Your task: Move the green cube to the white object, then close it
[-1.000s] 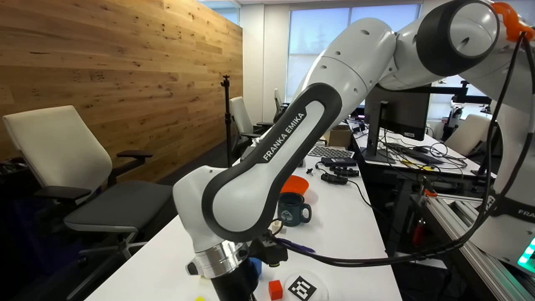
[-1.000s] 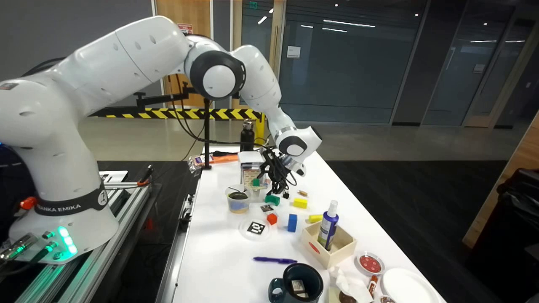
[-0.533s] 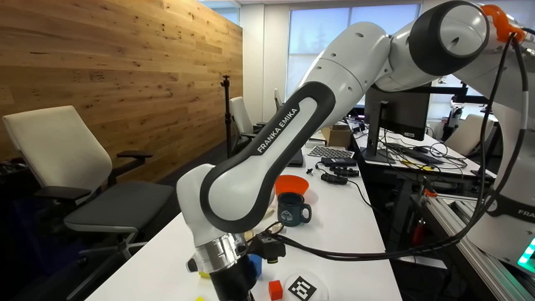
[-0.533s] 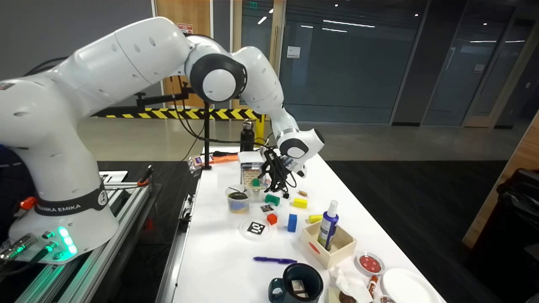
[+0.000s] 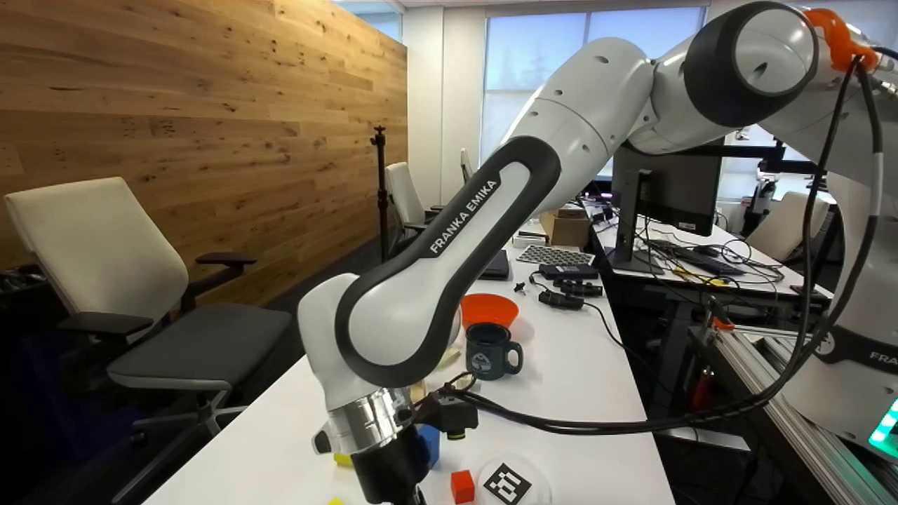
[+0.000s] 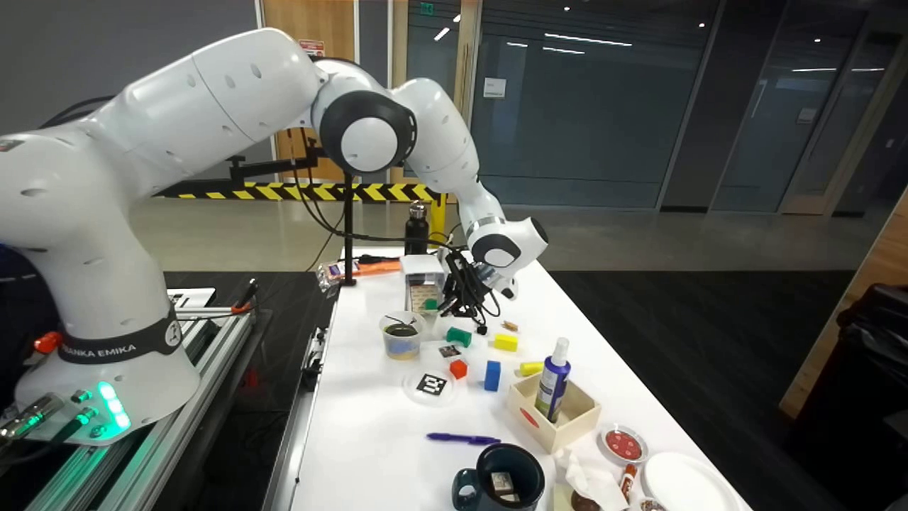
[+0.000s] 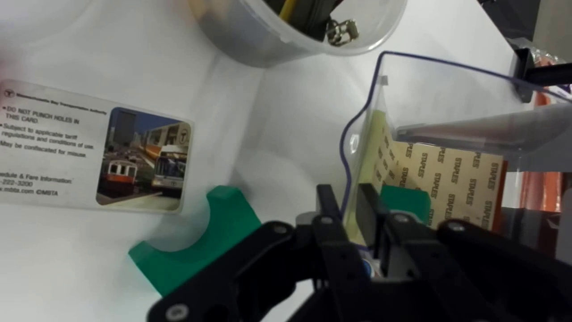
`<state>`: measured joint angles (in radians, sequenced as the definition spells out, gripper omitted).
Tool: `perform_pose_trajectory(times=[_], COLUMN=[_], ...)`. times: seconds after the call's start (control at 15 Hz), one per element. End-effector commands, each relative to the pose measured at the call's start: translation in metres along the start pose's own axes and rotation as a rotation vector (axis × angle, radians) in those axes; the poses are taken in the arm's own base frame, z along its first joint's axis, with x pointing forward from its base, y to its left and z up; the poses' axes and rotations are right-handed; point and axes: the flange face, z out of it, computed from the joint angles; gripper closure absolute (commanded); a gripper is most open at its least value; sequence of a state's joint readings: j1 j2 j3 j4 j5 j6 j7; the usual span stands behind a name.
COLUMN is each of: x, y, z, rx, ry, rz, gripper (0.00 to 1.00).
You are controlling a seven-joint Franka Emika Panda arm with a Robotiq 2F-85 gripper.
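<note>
In the wrist view the gripper [image 7: 348,201] is hanging at the wall of a clear tray [image 7: 363,132], its black fingers [image 7: 371,210] standing a little apart with a narrow gap showing between them. The tray's dark blue rim is crossing that gap, though the view is not showing whether either finger is touching it. The green cube [image 7: 407,200] is lying inside the tray on tan paper [image 7: 460,174] printed "STAPLES", one finger partly covering it. In an exterior view the tray is adjoining the near side of the white object [image 6: 421,265]. A green arch [image 7: 196,241] is lying on the white table [image 7: 58,268] outside the tray, near a printed transit card [image 7: 143,152], and a translucent cup [image 7: 259,42] is standing just beside the tray. In both exterior views a red cube [image 6: 458,369] is sitting between a blue block [image 6: 492,376] and a black-and-white marker [image 6: 431,384], while a dark mug [image 5: 484,359] is standing well apart from the tray
</note>
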<state>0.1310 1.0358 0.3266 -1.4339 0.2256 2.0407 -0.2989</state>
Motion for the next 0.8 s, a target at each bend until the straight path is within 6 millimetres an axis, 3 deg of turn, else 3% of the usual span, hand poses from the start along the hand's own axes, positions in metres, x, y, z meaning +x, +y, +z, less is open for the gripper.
perform_pose_trajectory(times=[0.0,0.73], x=[0.002,0.015], y=[-0.001,-0.034], z=[-0.003,-0.031], rx=[0.043,-0.317], ry=[0.034,0.333], rz=[-0.012,0.004], gripper=[1.00,0.98])
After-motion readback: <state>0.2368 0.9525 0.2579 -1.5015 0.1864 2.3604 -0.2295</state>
